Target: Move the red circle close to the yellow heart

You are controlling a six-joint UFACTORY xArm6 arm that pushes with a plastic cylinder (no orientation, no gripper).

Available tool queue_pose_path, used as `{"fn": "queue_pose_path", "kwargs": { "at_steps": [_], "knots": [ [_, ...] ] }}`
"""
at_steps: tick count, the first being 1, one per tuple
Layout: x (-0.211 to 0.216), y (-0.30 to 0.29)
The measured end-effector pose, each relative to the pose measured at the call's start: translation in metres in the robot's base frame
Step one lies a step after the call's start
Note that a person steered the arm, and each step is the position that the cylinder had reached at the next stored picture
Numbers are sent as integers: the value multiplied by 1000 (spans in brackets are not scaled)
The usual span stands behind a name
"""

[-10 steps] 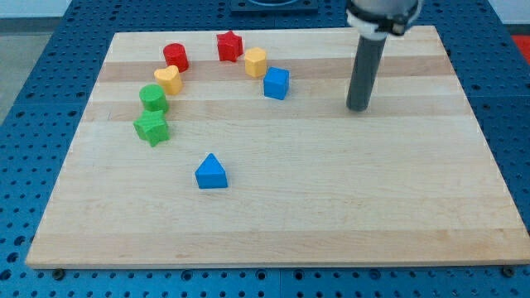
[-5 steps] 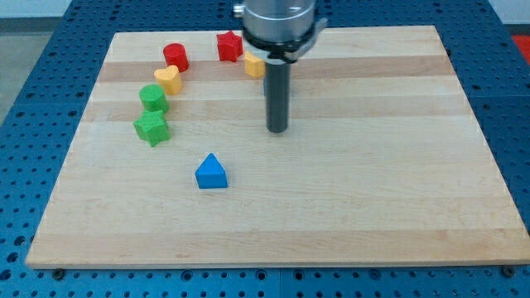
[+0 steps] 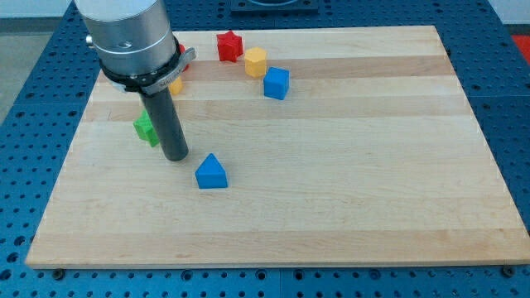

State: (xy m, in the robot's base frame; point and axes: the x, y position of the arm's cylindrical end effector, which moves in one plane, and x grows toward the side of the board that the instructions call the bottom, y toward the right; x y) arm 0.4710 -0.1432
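My tip point(image 3: 175, 156) rests just left of the blue triangle point(image 3: 211, 172); no claw fitted. Red circle and yellow heart hidden, progress unclear.

A pale wooden table point(image 3: 348, 182) with lighter and darker stripes sits on blue pegboard point(image 3: 25, 124). On it: a blue triangle point(image 3: 211, 172), blue cube point(image 3: 277, 83), yellow hexagon point(image 3: 255, 61), red star point(image 3: 229, 45), and a green block point(image 3: 146, 128). The rod is dark grey.

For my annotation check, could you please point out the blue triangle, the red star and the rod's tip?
blue triangle point(image 3: 211, 172): camera view, middle of its top face.
red star point(image 3: 229, 45): camera view, centre of its top.
my tip point(image 3: 175, 156): camera view, rod's very lower end.
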Motion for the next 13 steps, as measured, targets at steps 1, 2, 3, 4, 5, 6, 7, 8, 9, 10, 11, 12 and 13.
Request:
{"fn": "queue_pose_path", "kwargs": {
  "at_steps": [1, 2, 3, 4, 5, 6, 7, 8, 9, 10, 11, 12, 13],
  "knots": [
    [17, -14],
    [31, -39],
    [31, -84],
    [-8, -105],
    [-76, -116],
    [-157, -119],
    [-241, -117],
    [-280, -85],
    [-276, -42],
    [-269, -38],
    [-253, -25],
    [-246, -25],
    [-243, -25]
  ]
}}
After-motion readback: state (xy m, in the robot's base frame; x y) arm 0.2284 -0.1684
